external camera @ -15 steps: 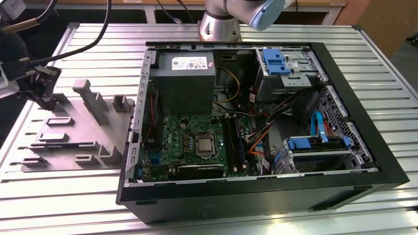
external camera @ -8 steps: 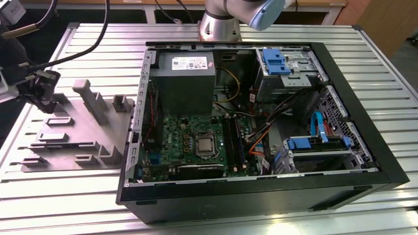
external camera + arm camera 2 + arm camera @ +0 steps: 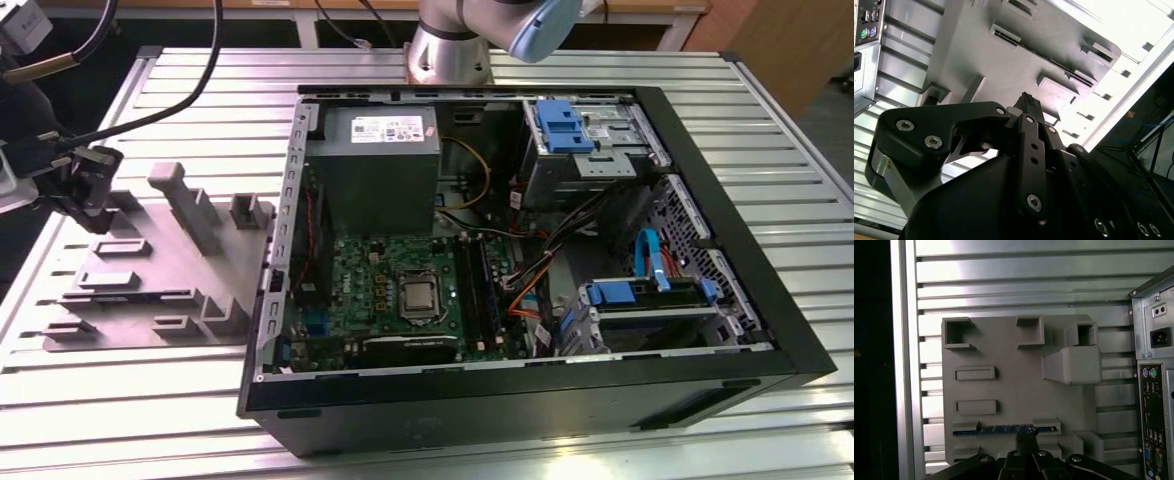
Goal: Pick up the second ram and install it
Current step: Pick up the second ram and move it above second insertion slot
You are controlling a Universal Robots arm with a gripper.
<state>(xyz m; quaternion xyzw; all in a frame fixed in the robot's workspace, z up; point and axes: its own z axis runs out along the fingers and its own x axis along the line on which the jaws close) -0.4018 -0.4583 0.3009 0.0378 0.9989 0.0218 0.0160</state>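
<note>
- Arm lowered at the bench (image 3: 774, 140) edge; claw (image 3: 1024, 439) over the gray tray (image 3: 1009, 355), shut and empty.
- Second ram (image 3: 999, 429) stands edge-up in a tray slot at the claw tip; open computer case (image 3: 534, 250) beside.

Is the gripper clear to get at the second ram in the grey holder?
Probably yes: the gripper hangs right by the second ram, which stands on edge in the grey holder slot, nothing over it.

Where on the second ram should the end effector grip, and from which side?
Likely best: grip the second ram across its flat faces near mid-length, coming from above, since it stands on edge in the grey fixture slot with its top edge exposed.
</note>
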